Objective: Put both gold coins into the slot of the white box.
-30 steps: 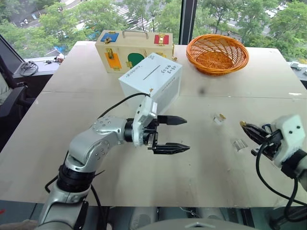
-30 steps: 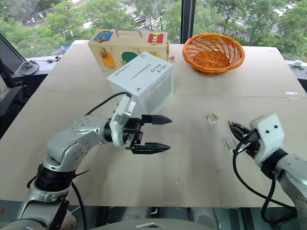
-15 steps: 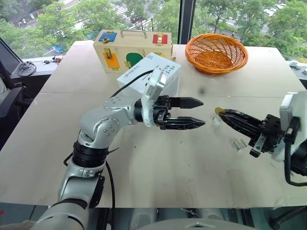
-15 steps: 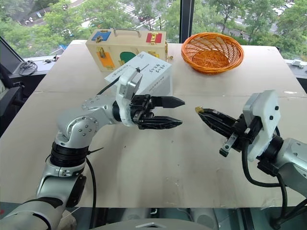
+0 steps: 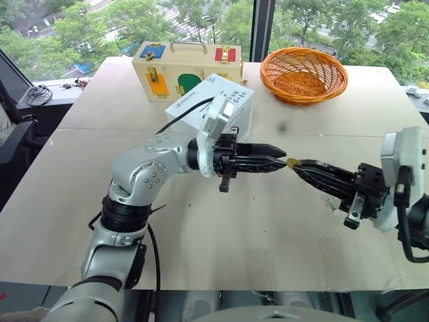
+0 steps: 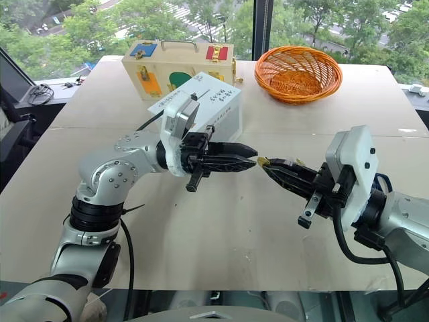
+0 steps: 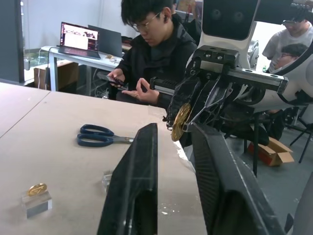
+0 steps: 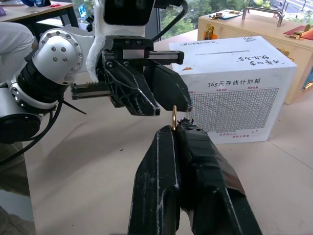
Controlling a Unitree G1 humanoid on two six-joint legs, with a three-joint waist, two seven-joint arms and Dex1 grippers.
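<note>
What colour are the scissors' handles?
Dark blue; the scissors show best in the left wrist view.

Silver metal arms [image 5: 144,176] with screw-dotted joints, white wrist housings [image 6: 354,161], loose black cables [image 5: 405,231], and chunky matte black fingers [image 8: 161,161].

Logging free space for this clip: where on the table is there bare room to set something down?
Bare patches: the table near the front edge below both arms, and the far left beside the wooden case. Crowded: mid-table, where the left hand and the right hand meet at a gold coin in front of the white box; the basket fills the far right.
</note>
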